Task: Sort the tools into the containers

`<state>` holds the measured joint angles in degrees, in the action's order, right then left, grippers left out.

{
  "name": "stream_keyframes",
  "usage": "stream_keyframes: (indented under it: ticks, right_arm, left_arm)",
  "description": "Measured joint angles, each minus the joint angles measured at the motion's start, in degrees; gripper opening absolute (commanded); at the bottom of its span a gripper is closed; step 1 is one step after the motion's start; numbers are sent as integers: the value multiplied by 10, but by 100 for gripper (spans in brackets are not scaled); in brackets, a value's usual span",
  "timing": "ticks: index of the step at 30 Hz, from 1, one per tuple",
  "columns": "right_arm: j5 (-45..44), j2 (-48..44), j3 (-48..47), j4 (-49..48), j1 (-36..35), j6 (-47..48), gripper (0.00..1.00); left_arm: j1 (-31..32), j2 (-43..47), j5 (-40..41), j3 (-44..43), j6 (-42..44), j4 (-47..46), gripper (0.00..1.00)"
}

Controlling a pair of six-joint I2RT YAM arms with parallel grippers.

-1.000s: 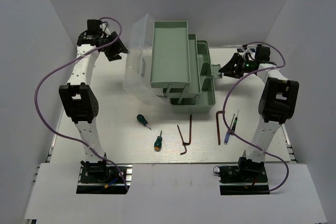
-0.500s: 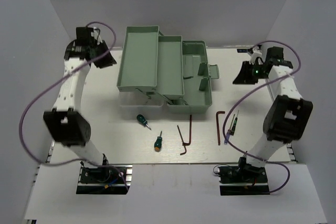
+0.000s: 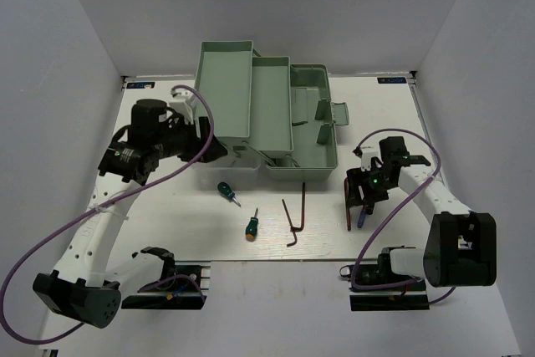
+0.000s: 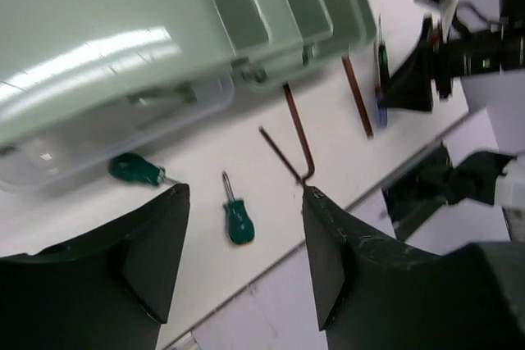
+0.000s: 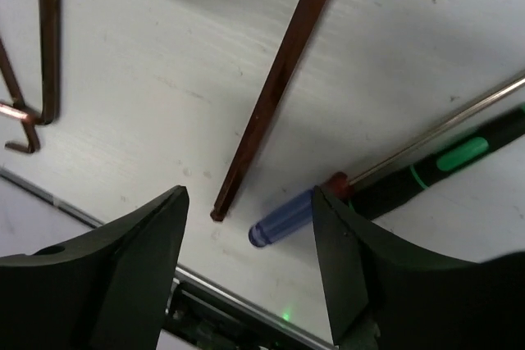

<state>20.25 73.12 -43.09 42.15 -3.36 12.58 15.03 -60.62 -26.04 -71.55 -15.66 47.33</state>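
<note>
Hex key (image 5: 276, 88) and blue-handled screwdriver (image 5: 283, 223) between right fingers (image 5: 107, 276) (spread, empty) | left fingers (image 4: 139, 260) spread, empty

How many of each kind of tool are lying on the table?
Green screwdrivers: 2
Bent hex keys: 3
Thin pen-like screwdrivers: 2
Total: 7 tools

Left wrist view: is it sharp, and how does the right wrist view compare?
Left wrist view: blurred throughout, with a bright glare streak on the mint tray. Right wrist view: clearly sharper, the hex key and the blue-capped screwdriver crisp.
</note>
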Motion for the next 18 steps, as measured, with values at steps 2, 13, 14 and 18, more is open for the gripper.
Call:
stream_keyframes:
  ticks: [2,13,14,18]
  right_arm:
    - [-16,2,18,-32,-20,-20,68]
    - [-145,37,57,-171,-103,-108,58]
    - [-160,39,57,-180,-110,-116,56]
    - [-203,50,56,-208,-127,-141,29]
  left_arm:
    - [19,0,-6,30,2,0,69]
    - [160,-2,32,132,-18,-34,73]
    - [179,-7,44,131,-23,-40,73]
    - [263,-58,103,118,-43,-63,74]
